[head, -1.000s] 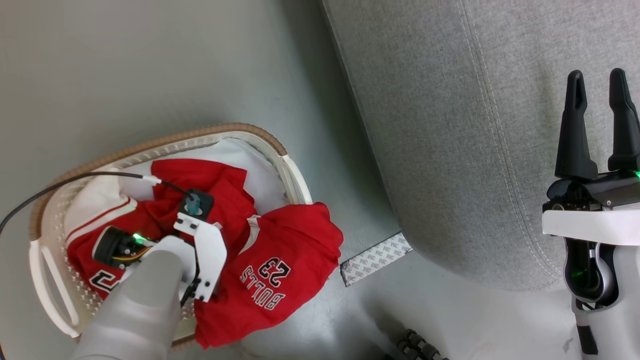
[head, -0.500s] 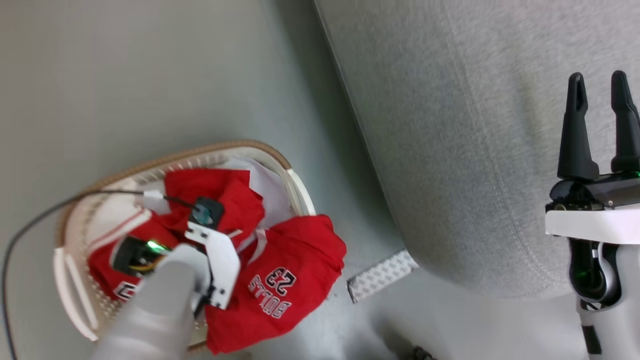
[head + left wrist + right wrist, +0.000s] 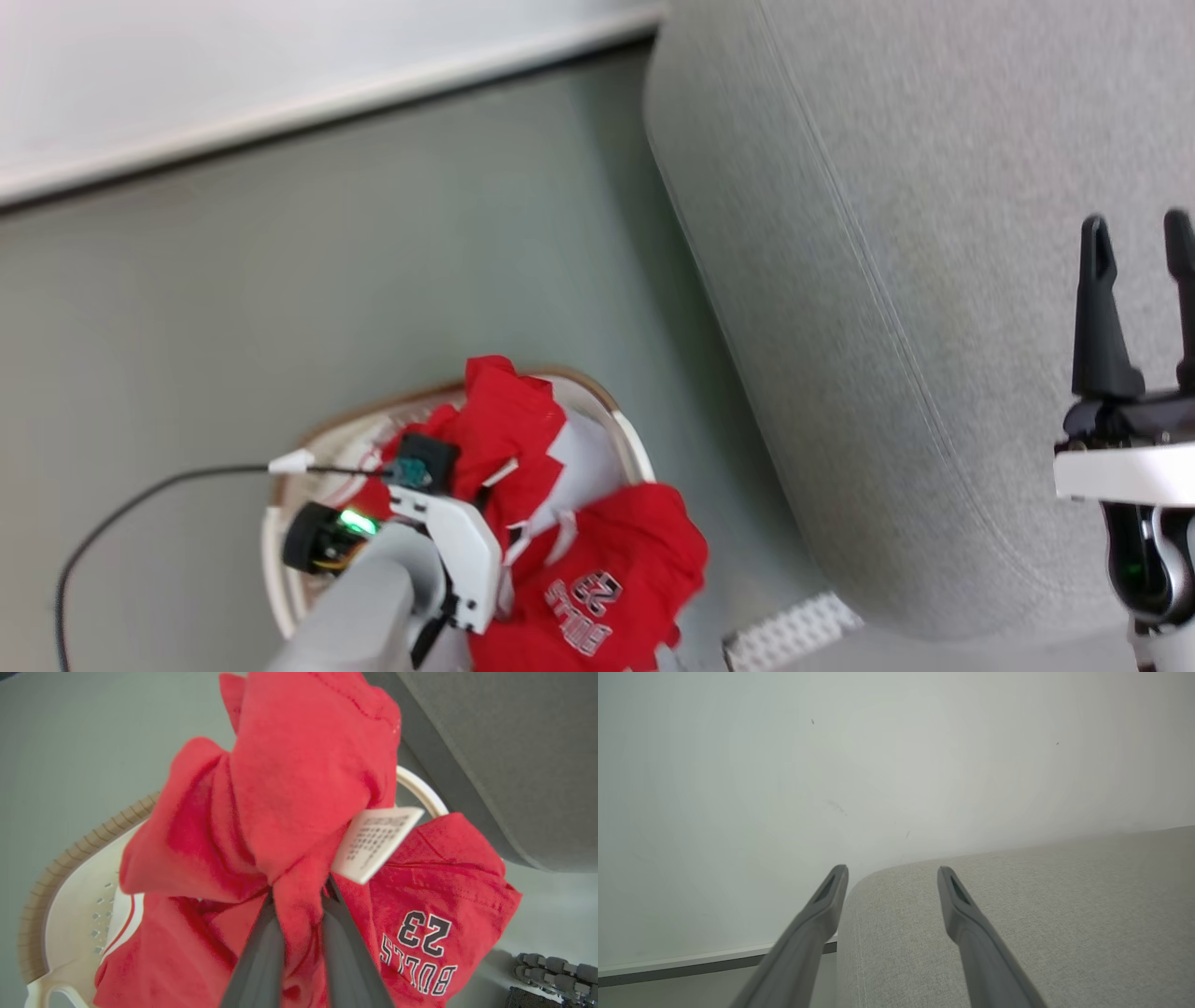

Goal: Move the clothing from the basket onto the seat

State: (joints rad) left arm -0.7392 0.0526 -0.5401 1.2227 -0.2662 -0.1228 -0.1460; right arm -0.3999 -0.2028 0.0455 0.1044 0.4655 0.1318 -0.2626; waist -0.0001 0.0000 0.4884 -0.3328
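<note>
Clothing (image 3: 607, 551): your left gripper (image 3: 299, 900) pinches a fold of one red jersey (image 3: 303, 765), held above the basket (image 3: 70, 891); a second jersey (image 3: 448, 877) hangs over its rim. Your right gripper (image 3: 892, 872) stands wide and empty beside the seat (image 3: 1041, 914).

The cream-white perforated plastic basket (image 3: 341, 441) stands on the grey floor (image 3: 373, 308), left of the large grey woven-fabric sofa (image 3: 915, 280). In it lie red sports jerseys (image 3: 607, 560); one overhangs its sofa-side rim.

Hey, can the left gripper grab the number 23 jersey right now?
Probably not: the left gripper is shut on another jersey, though the 23 jersey lies close beside it, draped over the basket rim.
</note>
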